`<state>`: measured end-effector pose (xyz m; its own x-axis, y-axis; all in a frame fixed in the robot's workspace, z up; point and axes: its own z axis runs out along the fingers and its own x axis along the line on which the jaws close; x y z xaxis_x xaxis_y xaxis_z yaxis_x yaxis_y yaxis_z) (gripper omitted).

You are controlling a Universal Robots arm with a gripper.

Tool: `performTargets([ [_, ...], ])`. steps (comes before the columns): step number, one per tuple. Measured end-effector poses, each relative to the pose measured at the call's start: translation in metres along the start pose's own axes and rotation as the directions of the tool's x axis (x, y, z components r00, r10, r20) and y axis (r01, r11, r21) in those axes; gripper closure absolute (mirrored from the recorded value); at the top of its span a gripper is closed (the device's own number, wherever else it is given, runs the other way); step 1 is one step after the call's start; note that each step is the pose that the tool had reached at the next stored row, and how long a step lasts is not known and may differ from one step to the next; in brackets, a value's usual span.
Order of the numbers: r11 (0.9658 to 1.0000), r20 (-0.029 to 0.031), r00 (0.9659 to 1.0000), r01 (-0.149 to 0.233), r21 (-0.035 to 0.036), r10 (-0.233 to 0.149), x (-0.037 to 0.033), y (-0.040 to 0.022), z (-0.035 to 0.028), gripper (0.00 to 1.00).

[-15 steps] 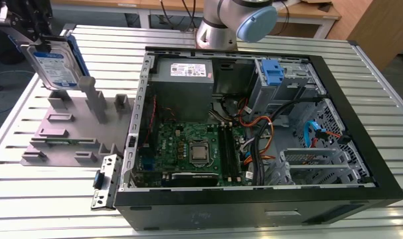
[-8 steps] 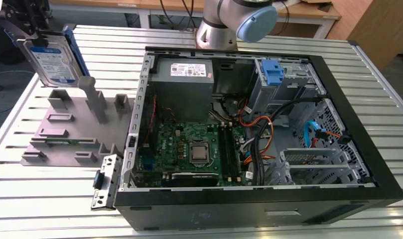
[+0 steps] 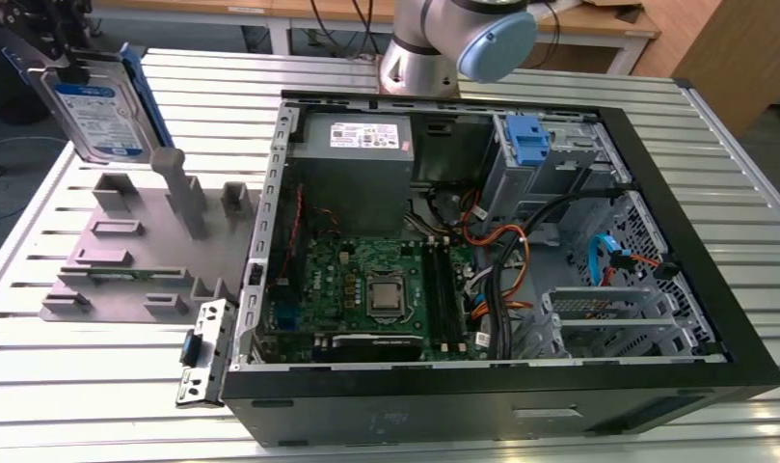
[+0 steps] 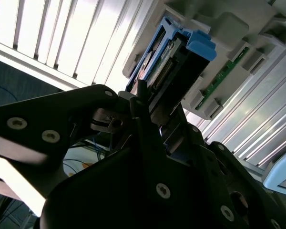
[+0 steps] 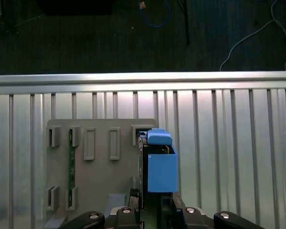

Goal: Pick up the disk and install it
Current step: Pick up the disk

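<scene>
bright, even; glare on table [image 5: 229, 119]

Your exterior view sits high off the arm and looks down at a slant over the slatted table [image 3: 81, 386]. It takes in the whole open computer case [image 3: 698, 280], with the arm's base [image 3: 422, 53] on the far side and the grey fixture plate [image 3: 120, 280] at the exterior view's left. Your first wrist view faces straight down past the held disk [image 5: 159, 171] onto that plate and the table's edge, from well above them. Your second wrist view rides close beside the gripper [image 4: 150, 102], looking aslant along its dark body. All three views share the disk, the plate and the table slats.
</scene>
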<state>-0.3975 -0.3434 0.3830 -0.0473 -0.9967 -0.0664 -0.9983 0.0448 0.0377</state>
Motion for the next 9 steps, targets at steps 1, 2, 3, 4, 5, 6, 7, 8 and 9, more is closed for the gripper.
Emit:
performTargets([
  [1, 1.0, 0.0, 1.0, 0.0, -0.0001, 0.0, -0.0001, 0.0, -0.001, 0.65],
  [2, 1.0, 0.0, 1.0, 0.0, -0.0001, 0.0, -0.0001, 0.0001, -0.0019, 0.65],
  [3, 1.0, 0.0, 1.0, 0.0, 0.0, 0.0, -0.0002, 0.0001, -0.0027, 0.65],
  [4, 1.0, 0.0001, 1.0, 0.0, 0.0001, 0.0, -0.0002, 0.0002, -0.0035, 0.65],
  [5, 1.0, 0.0, 1.0, 0.0, 0.0, 0.0, -0.0003, 0.0002, -0.0042, 0.65],
  [6, 1.0, 0.0, 1.0, 0.0, -0.0001, 0.0, -0.0003, 0.0002, -0.0049, 0.65],
  [7, 1.0, 0.0, 1.0, 0.0, -0.0001, 0.0, -0.0004, 0.0002, -0.0055, 0.65],
  [8, 1.0, 0.0, 1.0, 0.0, -0.0001, 0.0, -0.0004, 0.0003, -0.0063, 0.65],
  [9, 1.0, 0.0001, 1.0, 0.0, 0.0, 0.0, -0.0004, 0.0003, -0.0068, 0.65],
])
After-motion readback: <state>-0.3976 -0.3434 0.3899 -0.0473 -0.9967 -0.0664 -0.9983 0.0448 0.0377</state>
